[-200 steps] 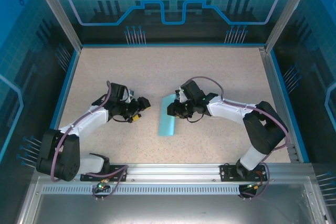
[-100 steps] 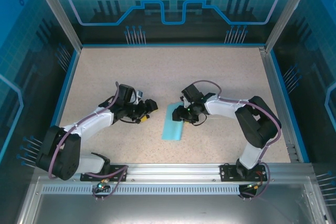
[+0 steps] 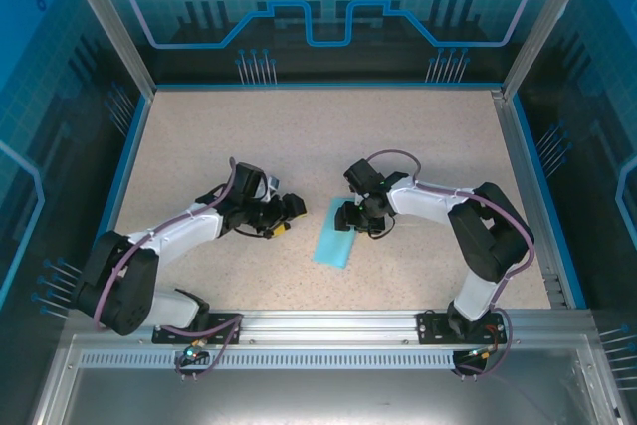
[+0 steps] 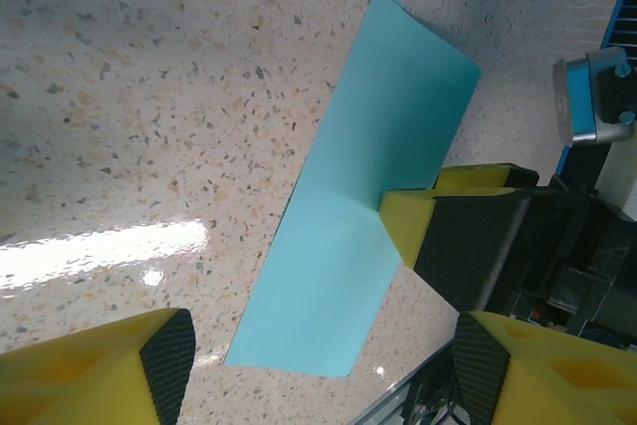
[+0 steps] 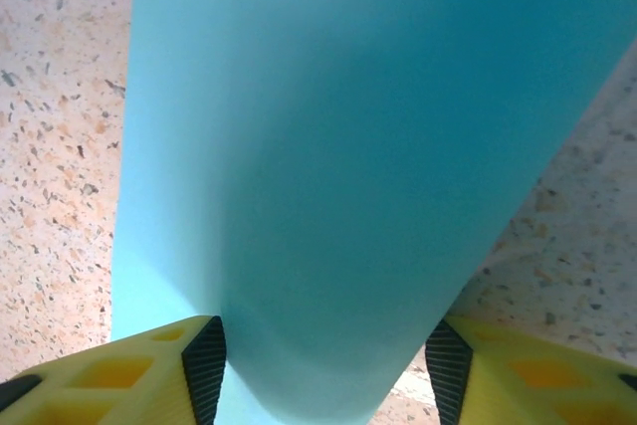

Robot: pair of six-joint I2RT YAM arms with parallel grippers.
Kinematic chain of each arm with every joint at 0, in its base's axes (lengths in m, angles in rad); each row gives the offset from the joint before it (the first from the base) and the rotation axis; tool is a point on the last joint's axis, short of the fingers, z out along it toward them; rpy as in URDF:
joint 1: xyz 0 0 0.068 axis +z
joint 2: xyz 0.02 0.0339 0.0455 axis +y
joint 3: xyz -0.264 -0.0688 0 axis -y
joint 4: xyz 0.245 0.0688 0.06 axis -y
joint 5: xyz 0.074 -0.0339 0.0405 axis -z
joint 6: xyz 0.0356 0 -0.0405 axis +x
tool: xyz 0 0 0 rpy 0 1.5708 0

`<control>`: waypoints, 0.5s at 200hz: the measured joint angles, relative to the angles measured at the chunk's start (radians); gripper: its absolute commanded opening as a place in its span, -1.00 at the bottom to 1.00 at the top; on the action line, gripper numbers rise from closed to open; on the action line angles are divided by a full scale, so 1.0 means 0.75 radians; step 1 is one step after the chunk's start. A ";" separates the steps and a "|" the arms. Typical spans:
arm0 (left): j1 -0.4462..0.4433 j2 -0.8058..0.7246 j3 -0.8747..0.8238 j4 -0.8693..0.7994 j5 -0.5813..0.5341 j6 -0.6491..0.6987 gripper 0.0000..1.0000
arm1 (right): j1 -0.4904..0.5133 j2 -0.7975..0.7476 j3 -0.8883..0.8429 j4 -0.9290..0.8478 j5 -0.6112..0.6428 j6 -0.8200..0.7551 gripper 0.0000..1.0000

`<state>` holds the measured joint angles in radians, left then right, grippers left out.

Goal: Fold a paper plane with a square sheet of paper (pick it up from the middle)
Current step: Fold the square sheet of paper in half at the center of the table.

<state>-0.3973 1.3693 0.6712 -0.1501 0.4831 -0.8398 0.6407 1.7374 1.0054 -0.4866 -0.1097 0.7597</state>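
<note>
Paper on table, between left claw and right claw

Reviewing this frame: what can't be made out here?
Right wrist view: whether the right gripper pinches the sheet of paper; the sheet's own bulge hides the contact.
Top external view: the sheet's fold layers, too small.
Left wrist view: the sheet's edge beneath the right gripper's finger.
</note>
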 measured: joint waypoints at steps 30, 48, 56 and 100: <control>-0.017 0.020 0.001 0.023 0.000 0.001 0.41 | 0.000 0.000 -0.012 0.002 0.004 0.002 0.08; -0.026 0.042 0.006 0.044 -0.001 0.003 0.37 | -0.001 0.000 -0.014 0.003 0.007 0.002 0.04; -0.030 0.054 0.008 0.056 -0.001 0.003 0.35 | -0.001 0.000 -0.017 0.006 0.007 -0.002 0.03; -0.043 0.119 0.009 0.135 -0.020 0.004 0.27 | -0.034 -0.018 -0.062 0.054 -0.030 -0.001 -0.04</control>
<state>-0.4297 1.4586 0.6781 -0.0486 0.4679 -0.8368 0.6151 1.7237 0.9592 -0.4458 -0.1318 0.7589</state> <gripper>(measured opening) 0.645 0.487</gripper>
